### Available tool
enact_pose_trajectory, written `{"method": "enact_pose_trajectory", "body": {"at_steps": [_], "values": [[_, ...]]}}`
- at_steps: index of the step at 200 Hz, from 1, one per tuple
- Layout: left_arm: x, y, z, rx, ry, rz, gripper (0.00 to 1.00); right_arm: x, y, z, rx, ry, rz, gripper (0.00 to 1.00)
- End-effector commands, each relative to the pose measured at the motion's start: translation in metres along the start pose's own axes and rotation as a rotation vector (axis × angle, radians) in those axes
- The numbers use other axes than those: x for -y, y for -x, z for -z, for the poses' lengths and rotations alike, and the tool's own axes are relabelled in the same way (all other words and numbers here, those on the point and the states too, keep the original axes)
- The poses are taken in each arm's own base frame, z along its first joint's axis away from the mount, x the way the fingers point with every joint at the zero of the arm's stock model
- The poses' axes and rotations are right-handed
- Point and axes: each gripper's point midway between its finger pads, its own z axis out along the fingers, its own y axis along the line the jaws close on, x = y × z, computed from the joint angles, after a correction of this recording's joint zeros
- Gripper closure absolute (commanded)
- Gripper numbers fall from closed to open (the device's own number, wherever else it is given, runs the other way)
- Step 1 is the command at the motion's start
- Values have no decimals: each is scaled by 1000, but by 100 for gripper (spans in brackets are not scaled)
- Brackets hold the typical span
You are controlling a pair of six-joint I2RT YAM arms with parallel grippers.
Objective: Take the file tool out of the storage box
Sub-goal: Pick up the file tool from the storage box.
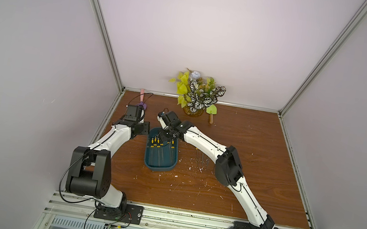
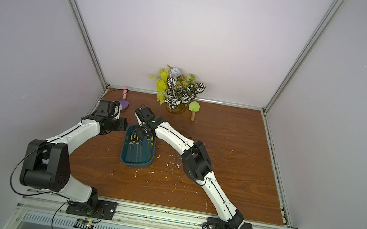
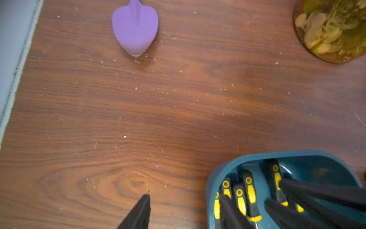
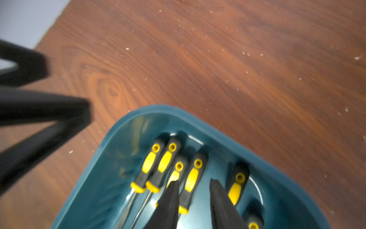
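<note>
The black-and-yellow-handled steel file tool lies among similar files in the dark teal plastic storage box, handles toward twelve o'clock. The right gripper straddles that handle, jaws apart, probably lining up a pinch. Its arm reaches in from four o'clock, wrist pitched down. The left gripper hovers open-jawed at the box's ten o'clock.

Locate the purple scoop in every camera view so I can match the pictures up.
Top views: in both, the purple scoop lies near the table's far left corner, by the left arm's wrist.
Left wrist: the scoop lies on bare wood, blade tip toward the camera.
Right wrist: not in it.
Shared landmark: the storage box, seen in all four.
</note>
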Motion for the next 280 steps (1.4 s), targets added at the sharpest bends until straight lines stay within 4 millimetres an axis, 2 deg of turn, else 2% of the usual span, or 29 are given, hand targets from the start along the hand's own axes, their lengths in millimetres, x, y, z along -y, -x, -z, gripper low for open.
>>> {"method": "enact_pose_trajectory", "body": {"at_steps": [1, 46, 99, 194, 263, 280], "values": [[-18, 6, 9, 38, 34, 53, 42, 10, 10, 23, -11, -79, 3, 68], [-19, 9, 11, 52, 22, 65, 42, 24, 0, 16, -21, -163, -12, 67], [-15, 9, 9, 46, 1, 65, 41, 27, -9, 4, -39, -170, -22, 66], [-12, 9, 7, 37, -13, 53, 41, 25, -26, -18, -84, -143, -53, 65], [-12, 10, 8, 41, -16, 52, 41, 23, -42, -24, -137, -129, -66, 65], [-12, 11, 9, 44, -16, 53, 41, 16, -47, -23, -156, -108, -49, 66]]}}
